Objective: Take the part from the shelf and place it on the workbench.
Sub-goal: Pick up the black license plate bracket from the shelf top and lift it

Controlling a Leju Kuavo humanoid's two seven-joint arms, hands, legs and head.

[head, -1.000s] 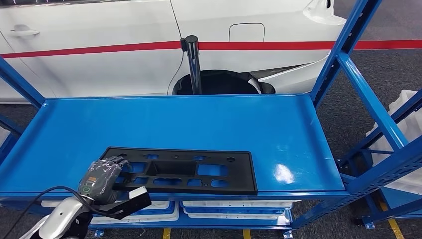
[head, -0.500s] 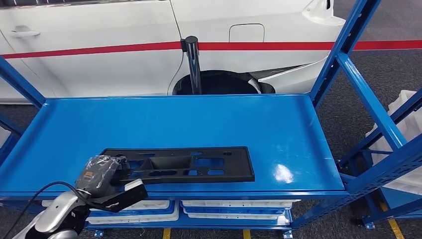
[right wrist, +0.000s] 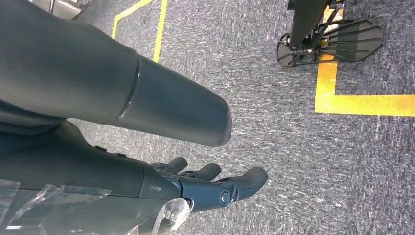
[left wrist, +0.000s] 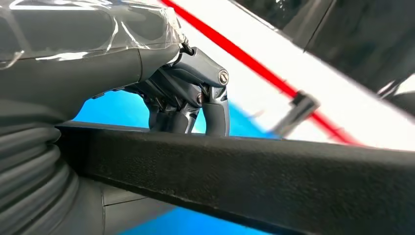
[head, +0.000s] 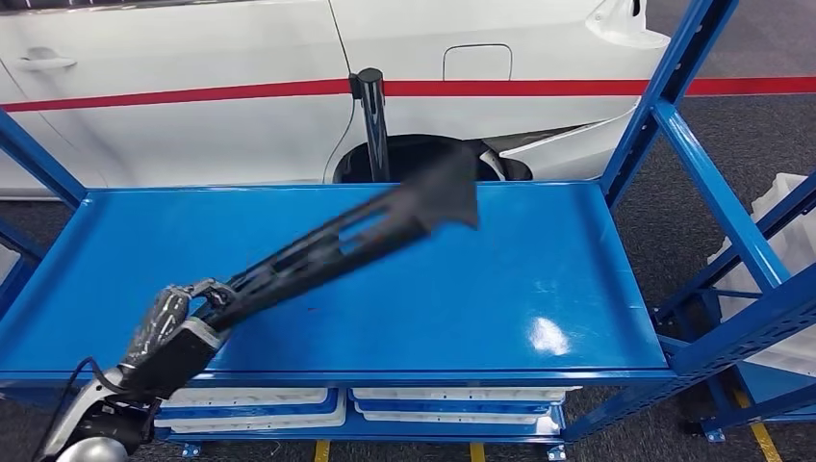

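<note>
Black plastic part [head: 346,239], clamped in your left robot hand [head: 173,322], slants above the blue shelf [head: 539,279]; beyond it stand a dark post [head: 370,115] and white car [head: 192,87]. Your right robot hand [right wrist: 195,188] hangs empty, fingers apart.

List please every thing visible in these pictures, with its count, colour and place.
Part: one, black, long perforated panel, lifted at a slant above the shelf.
Shelf: one, blue metal rack.
Trays: several, white, on the level below.
Car: one, white, behind the shelf.
Post: one, black, before the car.
Floor lines: yellow, on grey floor.
Left hand: grips the part's near end.
Right hand: hangs over the floor, fingers apart.
</note>
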